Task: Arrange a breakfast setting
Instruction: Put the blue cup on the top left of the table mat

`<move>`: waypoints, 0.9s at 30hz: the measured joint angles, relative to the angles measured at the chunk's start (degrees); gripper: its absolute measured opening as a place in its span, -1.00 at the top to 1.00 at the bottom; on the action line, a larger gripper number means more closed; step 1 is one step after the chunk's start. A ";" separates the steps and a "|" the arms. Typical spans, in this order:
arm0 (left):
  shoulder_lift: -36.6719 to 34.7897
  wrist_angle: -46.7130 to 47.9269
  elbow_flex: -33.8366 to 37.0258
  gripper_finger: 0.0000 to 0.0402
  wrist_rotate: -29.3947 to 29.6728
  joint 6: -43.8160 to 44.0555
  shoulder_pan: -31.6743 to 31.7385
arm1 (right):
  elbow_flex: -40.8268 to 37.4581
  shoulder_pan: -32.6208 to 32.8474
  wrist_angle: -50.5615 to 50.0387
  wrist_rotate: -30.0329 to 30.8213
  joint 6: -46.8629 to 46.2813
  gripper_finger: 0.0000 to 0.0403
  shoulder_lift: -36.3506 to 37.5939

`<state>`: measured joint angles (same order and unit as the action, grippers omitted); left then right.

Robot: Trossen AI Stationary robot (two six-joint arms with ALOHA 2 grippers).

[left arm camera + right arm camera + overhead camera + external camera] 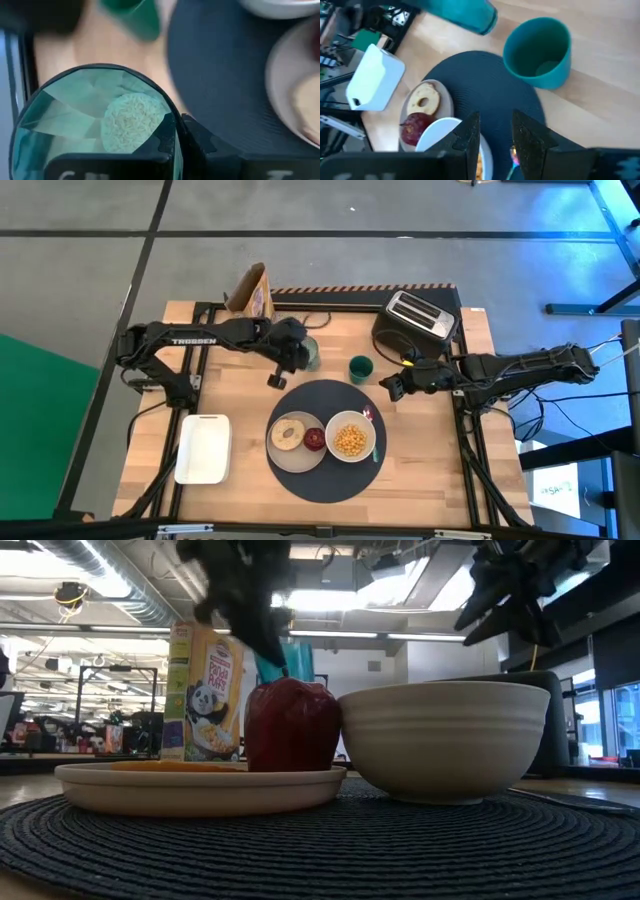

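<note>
From above, my left gripper [291, 352] clasps the translucent pale-green tumbler [308, 352] beside the round woven dark-grey mat [330, 480], while low down a panda cereal box [204, 690] reads "Panda Puffs", and my right gripper [492, 131] hangs empty, fingers slightly parted.

Bare wood on table [420, 470] lower right & lower left corner. White tray [203, 448] fills left-centre; mat [330, 478] w/ plate [282, 456] & bowl [350, 437] blocks centre. Toaster [418, 316], cereal box [252, 291], dark-green cup [360, 367] crowd upper edge.
</note>
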<state>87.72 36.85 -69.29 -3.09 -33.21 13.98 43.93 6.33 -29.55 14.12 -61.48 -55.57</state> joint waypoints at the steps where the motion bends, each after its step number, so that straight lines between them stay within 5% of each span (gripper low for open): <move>1: 0.00 2.23 -1.84 0.96 -0.29 -2.06 -1.37 | 0.01 0.02 0.29 -0.28 -0.40 0.50 0.00; 11: 2.08 11.26 -9.84 0.97 -1.85 -11.05 -14.42 | 0.00 0.03 9.49 1.23 -1.68 0.50 0.00; 17: 6.83 15.16 -9.80 0.97 -1.95 -10.84 -15.00 | 0.01 0.67 14.58 1.34 -1.85 0.50 -0.05; 27: 9.07 15.23 -9.78 0.95 -3.16 -10.91 -13.80 | 0.04 9.47 15.53 10.92 -5.94 0.50 -2.17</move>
<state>96.79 52.09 -79.07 -6.25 -44.12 0.19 43.96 15.80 -14.02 25.04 -67.42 -57.74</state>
